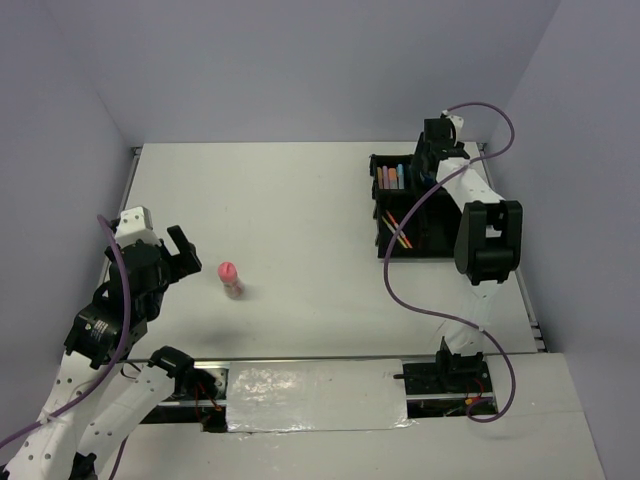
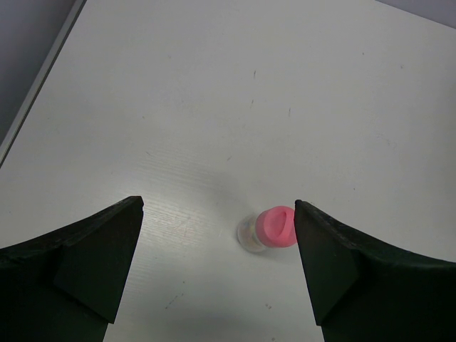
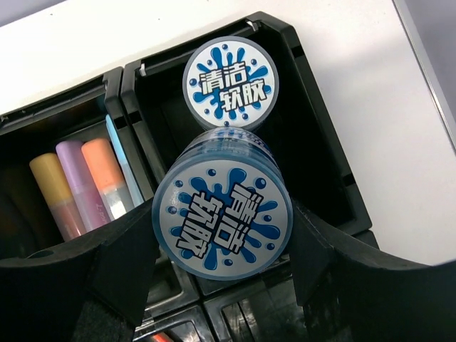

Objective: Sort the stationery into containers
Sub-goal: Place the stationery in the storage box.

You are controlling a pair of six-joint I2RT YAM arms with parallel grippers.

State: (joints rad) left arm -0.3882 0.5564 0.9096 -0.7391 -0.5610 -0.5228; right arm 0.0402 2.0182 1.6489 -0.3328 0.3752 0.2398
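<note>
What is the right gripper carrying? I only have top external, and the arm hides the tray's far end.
Observer: Right wrist shows the right gripper shut on a round blue-white tub, printed lid facing the camera.
Operator: Over which compartment?
Observer: Above the black tray's corner compartment, where a second matching tub sits.
Operator: Left side lined up on the pink bottle?
Observer: Left wrist shows the left gripper open, with the bottle off-centre, near one finger.
</note>
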